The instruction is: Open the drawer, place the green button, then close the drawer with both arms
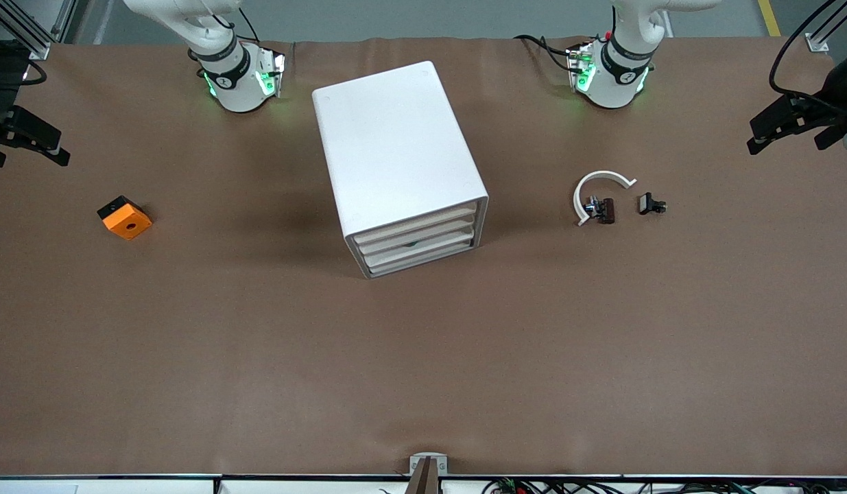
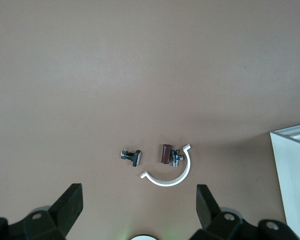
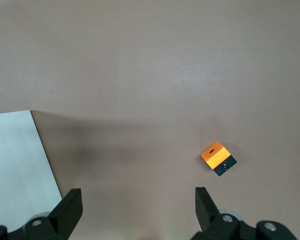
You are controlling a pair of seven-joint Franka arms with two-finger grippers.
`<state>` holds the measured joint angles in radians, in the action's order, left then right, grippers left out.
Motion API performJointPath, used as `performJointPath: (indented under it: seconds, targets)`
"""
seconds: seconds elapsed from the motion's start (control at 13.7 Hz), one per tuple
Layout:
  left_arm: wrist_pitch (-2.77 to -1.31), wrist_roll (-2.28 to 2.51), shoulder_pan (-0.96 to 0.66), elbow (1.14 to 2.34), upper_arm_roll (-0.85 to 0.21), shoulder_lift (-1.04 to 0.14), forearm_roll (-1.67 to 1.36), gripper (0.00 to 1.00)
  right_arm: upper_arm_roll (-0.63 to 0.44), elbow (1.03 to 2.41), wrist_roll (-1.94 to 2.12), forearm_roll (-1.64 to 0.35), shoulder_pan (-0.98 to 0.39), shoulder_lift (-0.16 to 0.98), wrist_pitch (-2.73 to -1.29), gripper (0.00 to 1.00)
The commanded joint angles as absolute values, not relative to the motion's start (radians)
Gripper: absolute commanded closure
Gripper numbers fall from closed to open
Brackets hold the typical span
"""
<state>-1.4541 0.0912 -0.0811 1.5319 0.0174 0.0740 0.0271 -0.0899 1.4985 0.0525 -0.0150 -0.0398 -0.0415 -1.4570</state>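
The right gripper (image 3: 137, 200) hangs wide open over the brown counter (image 1: 258, 357), with an orange square block on a black base (image 1: 125, 217) below it. Between both grippers stands the white three-drawer cabinet (image 1: 396, 158), drawers shut (a green speck (image 1: 411, 243) in one gap may be the button, I cannot tell). The left gripper (image 2: 140, 197), also open, hangs over a white curved plastic clip (image 1: 598, 180) and two small dark parts (image 1: 651, 204).

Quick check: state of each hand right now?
Left hand: open, holding nothing, up over the table above the white curved piece.
Right hand: open, holding nothing, up over the table between the drawer unit and the orange block.
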Motion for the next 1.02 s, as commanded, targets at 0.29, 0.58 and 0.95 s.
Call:
performJointPath:
  seconds: [0.29, 0.58, 0.95]
  targets:
    - [-1.496, 0.021, -0.078, 1.643, -0.006, 0.167, 0.038, 0.0, -0.092, 1.477, 0.041, 0.0, -0.044, -0.032, -1.448, 0.0]
    - [-1.479, 0.02, -0.078, 1.565, -0.003, 0.111, 0.035, 0.0, -0.092, 1.477, 0.041, 0.0, -0.043, -0.032, -1.447, 0.0]
    - [-1.477, 0.021, -0.08, 1.569, -0.003, 0.109, 0.037, 0.0, -0.094, 1.477, 0.041, 0.0, -0.043, -0.034, -1.445, 0.0]
